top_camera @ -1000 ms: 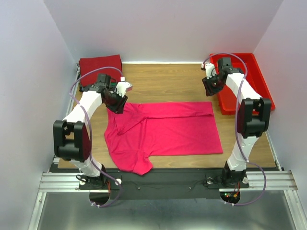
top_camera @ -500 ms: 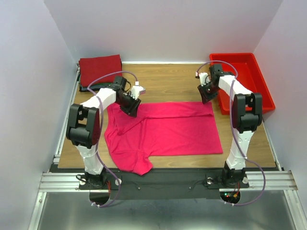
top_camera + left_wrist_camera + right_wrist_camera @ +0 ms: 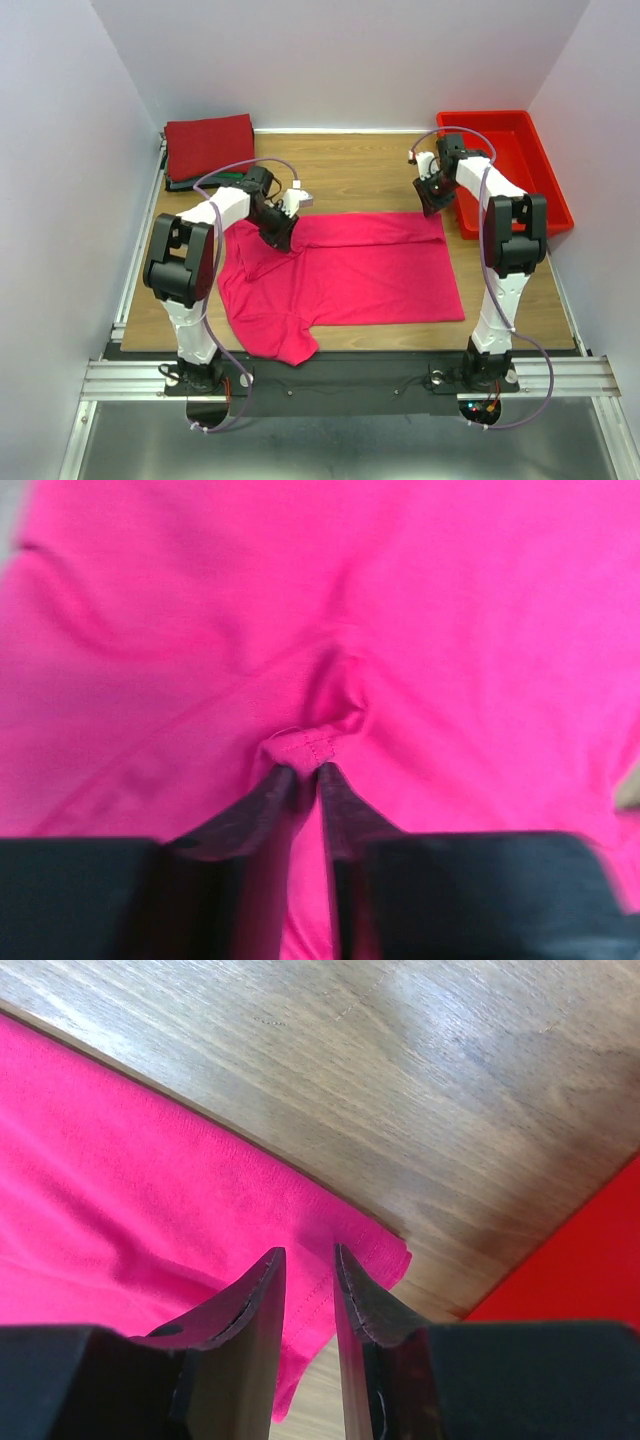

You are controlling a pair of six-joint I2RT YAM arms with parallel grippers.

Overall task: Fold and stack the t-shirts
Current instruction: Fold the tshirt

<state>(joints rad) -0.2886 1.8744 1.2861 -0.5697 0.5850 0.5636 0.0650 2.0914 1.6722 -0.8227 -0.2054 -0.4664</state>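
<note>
Both claws have come down onto the pink t-shirt [image 3: 350, 270], spread across the middle of the table [image 3: 350, 165].
At the table's far-right corner sits the red bin [image 3: 512, 150], and at far left a folded dark red t-shirt [image 3: 208, 145]. My left gripper [image 3: 307, 770] pinches a pucker of pink cloth. My right gripper [image 3: 305, 1252] straddles the shirt's corner with narrow jaws; whether it grips, I cannot tell.

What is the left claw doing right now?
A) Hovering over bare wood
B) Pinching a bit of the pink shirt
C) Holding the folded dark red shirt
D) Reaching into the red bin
B: in the left wrist view the left gripper has its fingers closed on a small pucker of the pink t-shirt, and the cloth bunches up right at their tips.
</note>
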